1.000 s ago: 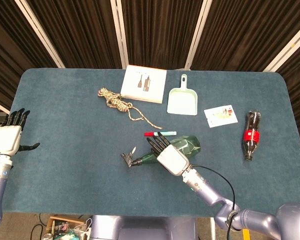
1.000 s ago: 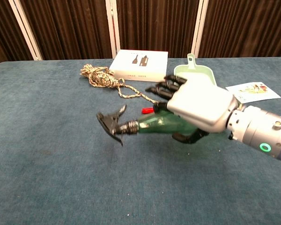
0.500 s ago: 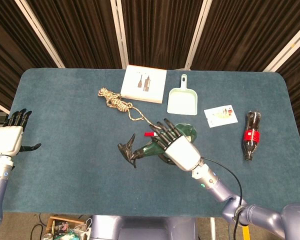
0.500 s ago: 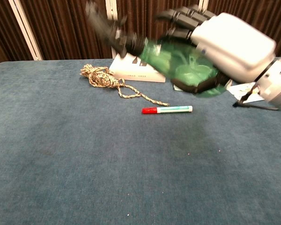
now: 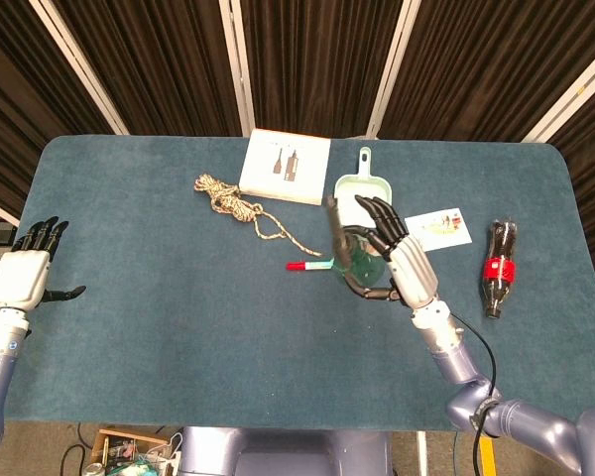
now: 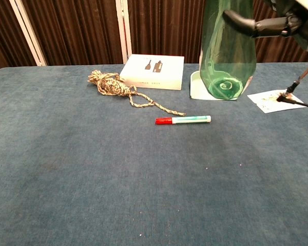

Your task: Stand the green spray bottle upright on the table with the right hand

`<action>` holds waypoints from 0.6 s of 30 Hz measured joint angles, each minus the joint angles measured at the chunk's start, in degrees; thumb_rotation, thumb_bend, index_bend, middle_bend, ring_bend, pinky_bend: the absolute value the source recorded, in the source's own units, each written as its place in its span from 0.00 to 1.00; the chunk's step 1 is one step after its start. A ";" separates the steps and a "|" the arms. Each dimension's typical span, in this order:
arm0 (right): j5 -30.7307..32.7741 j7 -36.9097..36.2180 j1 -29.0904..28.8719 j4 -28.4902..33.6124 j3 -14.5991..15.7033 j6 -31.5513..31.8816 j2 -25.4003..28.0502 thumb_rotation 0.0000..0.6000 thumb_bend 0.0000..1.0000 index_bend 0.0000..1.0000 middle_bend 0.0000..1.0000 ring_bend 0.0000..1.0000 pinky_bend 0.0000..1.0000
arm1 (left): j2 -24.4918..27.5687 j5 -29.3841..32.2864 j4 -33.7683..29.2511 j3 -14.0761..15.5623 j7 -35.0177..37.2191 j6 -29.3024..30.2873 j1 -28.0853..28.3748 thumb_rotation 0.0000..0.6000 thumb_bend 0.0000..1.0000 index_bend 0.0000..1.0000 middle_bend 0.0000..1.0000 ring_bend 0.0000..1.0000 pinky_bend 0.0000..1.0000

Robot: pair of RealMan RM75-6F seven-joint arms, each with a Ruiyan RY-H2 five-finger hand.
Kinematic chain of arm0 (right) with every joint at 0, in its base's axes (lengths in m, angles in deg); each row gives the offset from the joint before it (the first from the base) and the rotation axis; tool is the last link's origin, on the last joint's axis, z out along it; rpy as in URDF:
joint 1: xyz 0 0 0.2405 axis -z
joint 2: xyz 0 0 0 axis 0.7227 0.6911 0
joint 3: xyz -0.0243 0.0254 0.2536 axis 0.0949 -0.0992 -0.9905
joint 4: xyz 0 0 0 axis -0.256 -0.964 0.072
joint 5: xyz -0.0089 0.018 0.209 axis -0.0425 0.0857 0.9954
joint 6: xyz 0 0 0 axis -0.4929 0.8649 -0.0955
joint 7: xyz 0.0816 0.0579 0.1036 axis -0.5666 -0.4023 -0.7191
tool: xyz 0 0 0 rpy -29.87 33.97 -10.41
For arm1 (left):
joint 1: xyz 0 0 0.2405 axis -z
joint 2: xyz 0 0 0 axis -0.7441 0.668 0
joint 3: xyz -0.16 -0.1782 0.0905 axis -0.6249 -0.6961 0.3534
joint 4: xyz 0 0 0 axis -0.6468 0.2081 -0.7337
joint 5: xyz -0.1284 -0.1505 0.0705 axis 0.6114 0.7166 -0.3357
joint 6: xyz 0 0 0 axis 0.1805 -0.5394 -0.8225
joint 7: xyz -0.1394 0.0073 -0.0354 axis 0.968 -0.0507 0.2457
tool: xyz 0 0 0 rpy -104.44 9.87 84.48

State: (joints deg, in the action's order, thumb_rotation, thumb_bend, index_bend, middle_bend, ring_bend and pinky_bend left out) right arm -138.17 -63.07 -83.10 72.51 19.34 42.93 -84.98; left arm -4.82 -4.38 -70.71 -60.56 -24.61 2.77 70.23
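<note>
My right hand (image 5: 397, 263) grips the green spray bottle (image 5: 361, 260) around its body and holds it above the table, close to upright. Its dark spray head (image 5: 333, 224) points up toward the head camera. In the chest view the green spray bottle (image 6: 227, 54) hangs high at the right with its round base tipped toward the camera, and only the fingers (image 6: 256, 24) of the right hand show at the top edge. My left hand (image 5: 25, 275) hovers at the table's far left edge with fingers apart, holding nothing.
A red-capped marker (image 5: 305, 265) lies just left of the bottle. A mint dustpan (image 5: 362, 200), white box (image 5: 286, 167) and rope (image 5: 233, 203) lie behind. A printed card (image 5: 438, 228) and a cola bottle (image 5: 498, 268) lie to the right.
The right hand lifted the bottle off the table, carried it right and toward the back, and turned it from lying sideways to nearly upright. The left hand stayed put.
</note>
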 measured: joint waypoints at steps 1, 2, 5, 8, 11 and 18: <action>0.58 -2.55 0.28 0.21 0.05 -0.22 0.14 1.00 0.58 0.81 0.00 0.00 0.00 | 0.00 -0.03 0.01 0.04 0.02 0.01 0.00 1.00 0.06 0.00 0.00 0.00 0.17; 1.12 -4.96 0.59 0.31 0.13 -0.39 0.22 1.00 0.59 0.81 0.00 0.00 0.00 | -0.01 -0.06 0.01 0.09 0.02 0.01 0.00 1.00 0.06 0.00 0.00 0.00 0.17; 2.31 -10.87 1.76 -0.61 0.74 -0.46 -0.27 1.00 0.59 0.81 0.00 0.00 0.00 | -0.05 -0.27 0.00 0.30 -0.02 -0.01 0.03 1.00 0.06 0.00 0.00 0.00 0.17; 2.59 -12.93 2.64 -2.65 1.33 0.26 -1.63 1.00 0.59 0.80 0.00 0.00 0.00 | -0.11 -0.42 0.11 0.45 0.04 -0.05 0.08 1.00 0.06 0.00 0.00 0.00 0.17; 2.84 -14.54 3.52 -5.58 1.65 1.52 -3.72 1.00 0.59 0.80 0.00 0.00 0.00 | -0.14 -0.38 0.26 0.49 0.15 -0.18 0.15 1.00 0.06 0.00 0.00 0.00 0.17; 3.03 -16.37 4.85 -14.24 2.51 3.66 -9.39 1.00 0.61 0.79 0.00 0.00 0.00 | -0.02 -0.59 0.23 0.56 0.47 0.20 0.10 1.00 0.06 0.00 0.00 0.00 0.17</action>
State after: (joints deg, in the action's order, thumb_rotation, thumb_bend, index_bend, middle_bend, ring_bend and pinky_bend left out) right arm -135.14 -79.44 -78.24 58.27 21.84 46.59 -94.36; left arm -4.84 -4.96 -70.48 -60.01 -24.14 2.97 70.32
